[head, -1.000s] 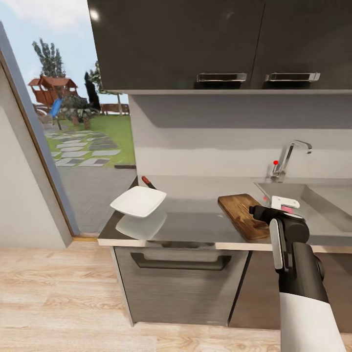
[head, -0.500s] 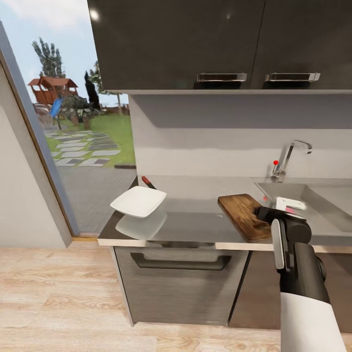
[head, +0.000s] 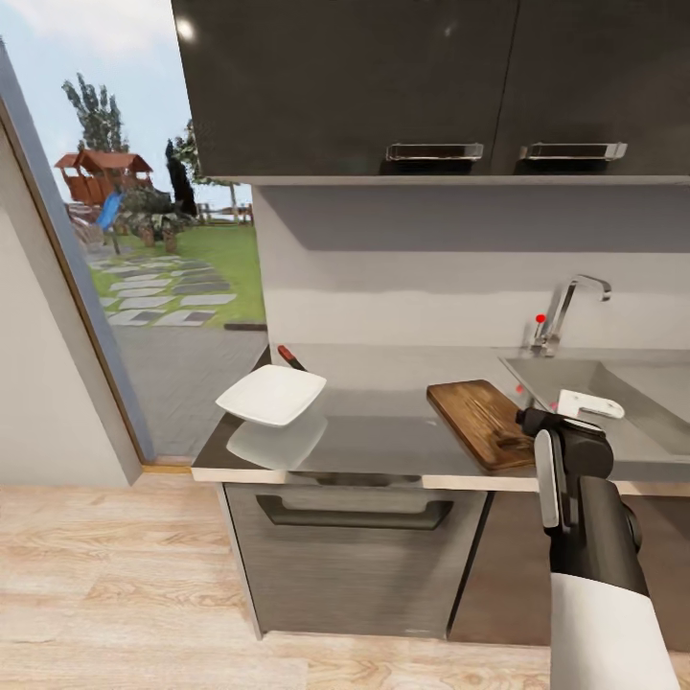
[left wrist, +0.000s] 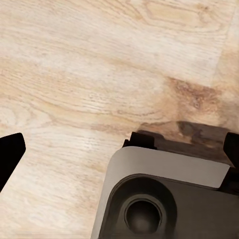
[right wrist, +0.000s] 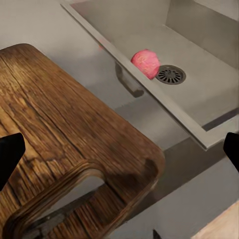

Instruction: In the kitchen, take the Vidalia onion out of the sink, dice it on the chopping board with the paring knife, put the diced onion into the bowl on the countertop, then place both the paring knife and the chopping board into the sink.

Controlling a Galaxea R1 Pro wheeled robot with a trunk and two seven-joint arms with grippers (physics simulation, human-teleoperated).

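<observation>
The Vidalia onion (right wrist: 145, 63), round and pinkish, lies in the sink (right wrist: 209, 94) next to the drain (right wrist: 171, 74). My right gripper (right wrist: 119, 152) is open, hovering over the handle-hole end of the brown chopping board (right wrist: 64, 124), nothing between its fingers. From the head, the chopping board (head: 476, 420) lies on the countertop (head: 383, 431) just left of the sink (head: 623, 388), and my right arm (head: 575, 479) reaches over its right end. The white bowl (head: 271, 394) sits at the counter's left. Behind it lies the paring knife (head: 288, 357). My left gripper (left wrist: 119, 149) hangs open over the wood floor.
A chrome faucet (head: 563, 314) with a red knob stands behind the sink. Dark upper cabinets (head: 431, 86) hang above the counter. An oven front (head: 355, 556) sits below it. A glass door to a garden (head: 153, 278) is at the left.
My right gripper has moved a little to the right, from over the board's right end toward the sink's edge. Bowl, board and knife have not moved.
</observation>
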